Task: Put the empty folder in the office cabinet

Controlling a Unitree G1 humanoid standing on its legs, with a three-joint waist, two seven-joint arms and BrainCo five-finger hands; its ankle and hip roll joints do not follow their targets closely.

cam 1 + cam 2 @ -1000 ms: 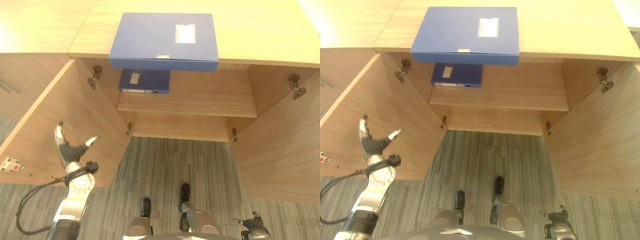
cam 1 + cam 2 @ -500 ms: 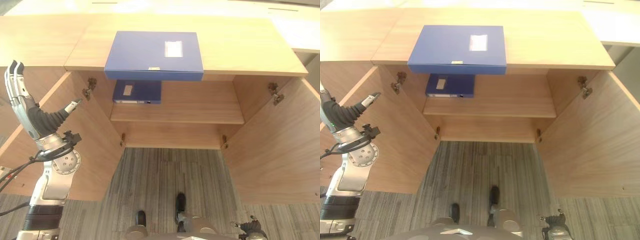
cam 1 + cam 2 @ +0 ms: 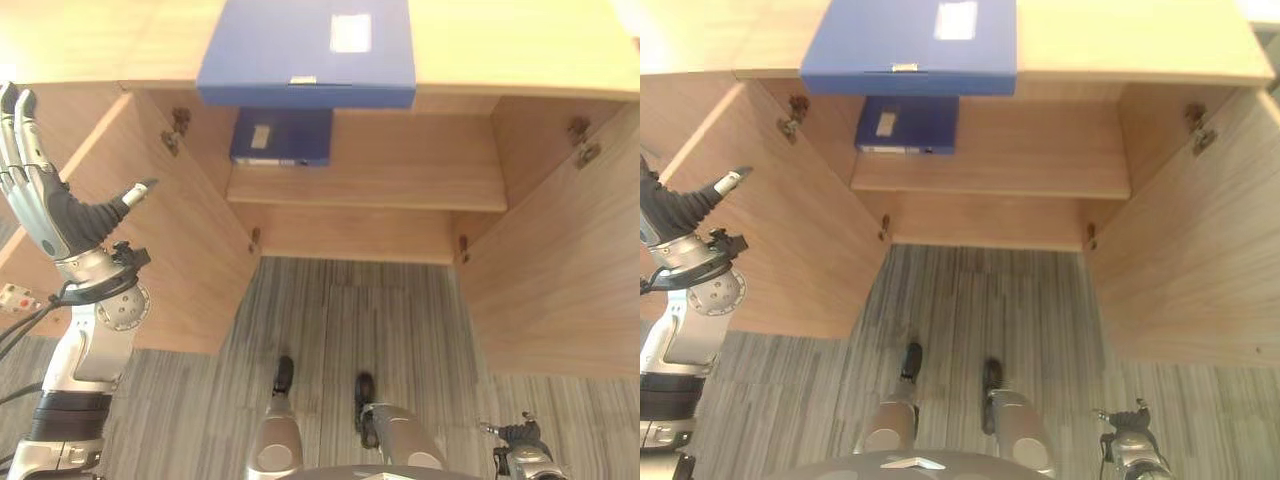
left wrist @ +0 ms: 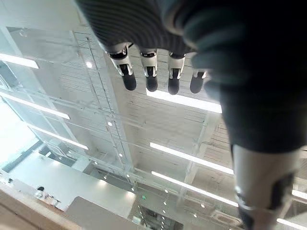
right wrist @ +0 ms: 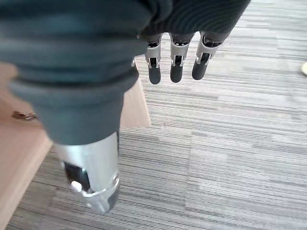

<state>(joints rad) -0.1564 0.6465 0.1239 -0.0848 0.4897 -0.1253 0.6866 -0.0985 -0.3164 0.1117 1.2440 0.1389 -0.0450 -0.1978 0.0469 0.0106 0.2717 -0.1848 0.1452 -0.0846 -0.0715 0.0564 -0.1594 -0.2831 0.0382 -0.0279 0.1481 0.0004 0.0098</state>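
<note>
blue folder on top [image 3: 305,50]: far edge cut off by the picture's top; its white label [image 3: 350,32] too small to read
second blue folder [image 3: 282,135]: back part hidden under the cabinet top, well beyond the left hand's fingers
left hand [image 3: 50,215]: fingertips [image 3: 12,100] near the picture's left edge; in the right eye view all fingers but the thumb are cut off
right hand [image 3: 1130,445]: mostly in view near the bottom edge
left cabinet door [image 3: 150,230]: partly hidden behind the left hand
</note>
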